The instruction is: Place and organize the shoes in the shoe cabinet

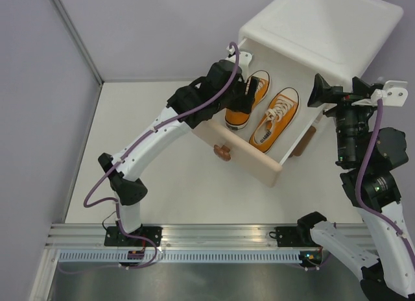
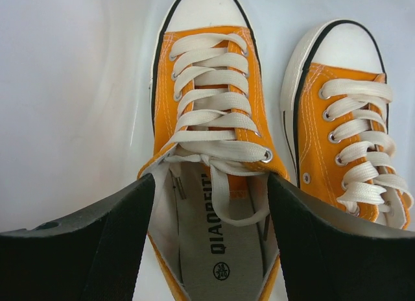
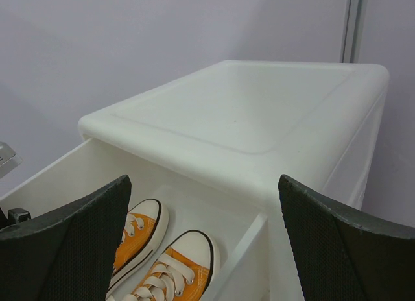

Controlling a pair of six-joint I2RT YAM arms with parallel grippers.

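The left claw hides the middle of one orange sneaker.

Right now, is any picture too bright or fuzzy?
Left wrist view: the white toe cap of the orange canvas sneaker and the pale drawer floor show clearly, without glare. Right wrist view: the boxy white cabinet looks sharp, evenly lit. Top view: soft light, no hard shadows.

We see the shoe cabinet with its beige drawer pulled out, 2 orange sneakers side by side inside; our left claw hangs over the left-hand one.
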